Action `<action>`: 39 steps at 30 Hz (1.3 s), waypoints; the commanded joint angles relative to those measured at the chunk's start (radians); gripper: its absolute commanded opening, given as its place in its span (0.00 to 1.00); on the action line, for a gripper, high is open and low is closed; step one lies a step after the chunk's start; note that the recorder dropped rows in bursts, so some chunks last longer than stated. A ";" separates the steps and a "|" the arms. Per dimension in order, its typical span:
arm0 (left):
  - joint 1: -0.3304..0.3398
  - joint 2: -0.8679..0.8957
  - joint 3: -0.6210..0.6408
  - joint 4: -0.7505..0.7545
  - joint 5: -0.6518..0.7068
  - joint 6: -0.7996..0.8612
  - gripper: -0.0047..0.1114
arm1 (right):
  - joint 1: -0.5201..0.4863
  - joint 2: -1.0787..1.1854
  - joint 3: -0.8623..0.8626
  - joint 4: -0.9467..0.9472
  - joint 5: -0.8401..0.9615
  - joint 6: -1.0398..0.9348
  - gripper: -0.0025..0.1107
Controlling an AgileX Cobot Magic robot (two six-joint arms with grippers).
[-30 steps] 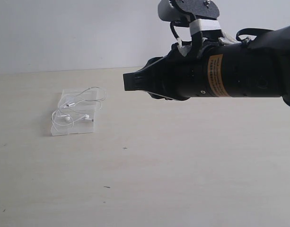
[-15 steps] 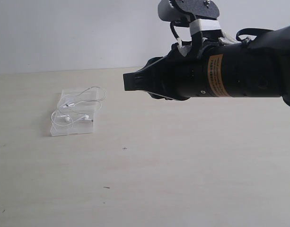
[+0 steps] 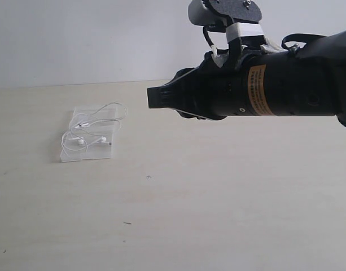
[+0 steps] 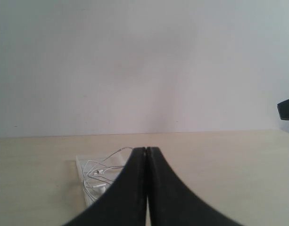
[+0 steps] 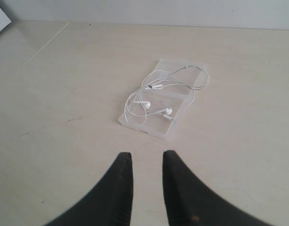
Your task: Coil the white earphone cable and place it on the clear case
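The white earphone cable (image 3: pixel 93 127) lies in loose loops on top of the clear case (image 3: pixel 102 153), which rests flat on the table at the left. In the right wrist view the cable (image 5: pixel 156 94) and case (image 5: pixel 153 127) sit ahead of my right gripper (image 5: pixel 146 154), which is open and empty, well short of them. Seen from outside, that gripper (image 3: pixel 154 97) hangs high above the table, right of the case. My left gripper (image 4: pixel 146 149) is shut with nothing in it; the cable (image 4: pixel 99 172) and case (image 4: pixel 80 162) show beyond it, partly hidden by a finger.
The pale wooden table (image 3: pixel 218 197) stretches wide around the case, with a few small dark specks (image 3: pixel 148 176) on it. A white wall stands behind. The tip of the right gripper (image 4: pixel 286 109) shows at the edge of the left wrist view.
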 commanded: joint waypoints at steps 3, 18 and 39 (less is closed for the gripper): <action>-0.007 -0.007 0.003 -0.003 0.003 0.004 0.04 | -0.006 0.002 0.005 -0.005 0.003 -0.003 0.23; -0.007 -0.007 0.003 -0.003 0.003 0.004 0.04 | -0.006 0.002 0.005 -0.005 0.003 -0.003 0.23; -0.006 -0.007 -0.132 0.161 -0.132 -0.071 0.04 | -0.006 0.002 0.005 -0.005 0.003 -0.003 0.23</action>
